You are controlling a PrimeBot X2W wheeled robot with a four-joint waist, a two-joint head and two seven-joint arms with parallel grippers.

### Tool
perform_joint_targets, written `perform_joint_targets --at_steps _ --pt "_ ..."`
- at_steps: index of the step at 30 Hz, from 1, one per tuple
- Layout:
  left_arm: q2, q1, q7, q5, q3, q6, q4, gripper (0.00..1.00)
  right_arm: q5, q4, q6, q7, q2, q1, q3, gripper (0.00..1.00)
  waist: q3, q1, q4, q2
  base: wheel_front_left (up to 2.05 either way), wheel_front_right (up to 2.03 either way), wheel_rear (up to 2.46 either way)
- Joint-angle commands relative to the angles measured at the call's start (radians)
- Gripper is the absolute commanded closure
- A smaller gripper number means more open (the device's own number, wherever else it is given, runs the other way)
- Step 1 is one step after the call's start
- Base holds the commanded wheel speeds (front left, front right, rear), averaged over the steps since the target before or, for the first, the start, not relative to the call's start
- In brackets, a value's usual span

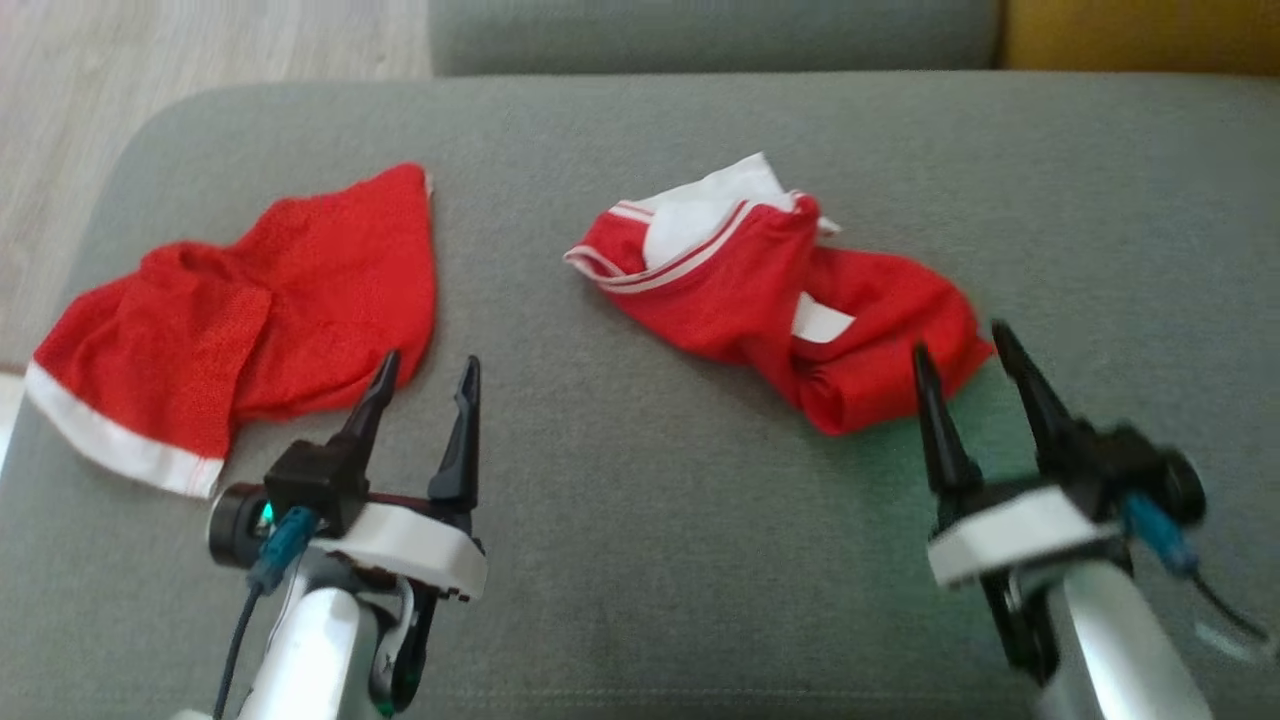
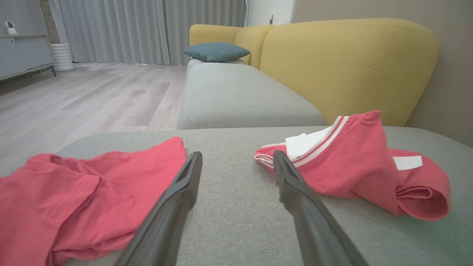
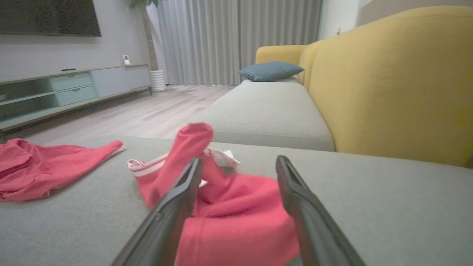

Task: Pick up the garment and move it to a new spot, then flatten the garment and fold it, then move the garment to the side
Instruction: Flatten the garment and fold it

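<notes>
A crumpled red garment [image 1: 760,290] with white stripes and a white lining lies bunched on the grey cushion [image 1: 640,520], right of centre. It also appears in the left wrist view [image 2: 351,166] and close up in the right wrist view [image 3: 236,210]. My right gripper [image 1: 960,338] is open at the garment's near right end, its fingers standing apart just over the cloth and gripping nothing [image 3: 239,159]. My left gripper [image 1: 430,360] is open and empty above bare cushion between the two pieces of cloth [image 2: 237,154].
A second red garment [image 1: 270,300] with a white hem lies flat at the cushion's left, near its edge. Wooden floor [image 1: 60,120] lies beyond that edge. A yellow backrest [image 2: 347,66], another grey seat and a blue pillow [image 2: 216,51] stand behind.
</notes>
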Motion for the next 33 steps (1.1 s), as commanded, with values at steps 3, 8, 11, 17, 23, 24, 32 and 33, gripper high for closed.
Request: perform_joint_targets --at_steps 3,8,11,17,23,24,32,33 --pt "0.006 -0.012 -0.012 -0.001 0.046 0.01 -0.038 0.0 -0.003 -0.078 0.007 -0.018 0.017 0.078 -0.012 0.0 -0.049 0.0 -0.044 -0.0001 0.0 0.0 0.0" --pt "0.006 0.015 -0.012 -0.002 0.052 0.013 -0.044 0.0 0.005 -0.107 0.007 -0.024 0.018 0.176 -0.019 0.0 -0.068 0.0 -0.058 -0.0001 0.0 0.0 0.0" --pt "0.006 0.024 -0.012 -0.001 0.055 0.013 -0.05 0.0 0.006 -0.11 0.007 -0.025 0.018 0.195 -0.018 0.0 -0.07 0.0 -0.06 -0.0001 0.0 0.0 0.0" --pt "0.005 0.024 -0.012 0.003 0.043 0.007 -0.059 0.0 0.011 -0.114 0.007 -0.026 0.018 0.161 0.011 0.0 -0.044 0.0 -0.036 -0.0001 0.0 0.0 0.0" --pt "0.005 0.003 -0.012 0.007 0.026 0.0 -0.053 0.0 0.103 -0.043 0.007 -0.026 0.018 0.062 0.061 0.0 0.001 0.0 0.015 -0.0001 0.0 0.0 0.0" --pt "0.005 0.0 -0.012 0.006 0.024 -0.001 -0.051 0.0 0.121 -0.025 0.007 -0.024 0.018 0.041 0.068 0.0 0.009 0.0 0.025 -0.0001 0.0 0.0 0.0" --pt "0.005 -0.034 -0.012 0.002 0.027 -0.006 -0.043 0.0 0.244 0.14 0.007 -0.005 0.018 -0.092 0.065 0.0 0.051 0.0 0.101 -0.0001 0.0 0.0 0.0" --pt "0.005 -0.036 -0.012 0.002 0.028 -0.007 -0.043 0.0 0.255 0.158 0.007 -0.005 0.018 -0.104 0.06 0.0 0.054 0.0 0.107 -0.0001 0.0 0.0 0.0"
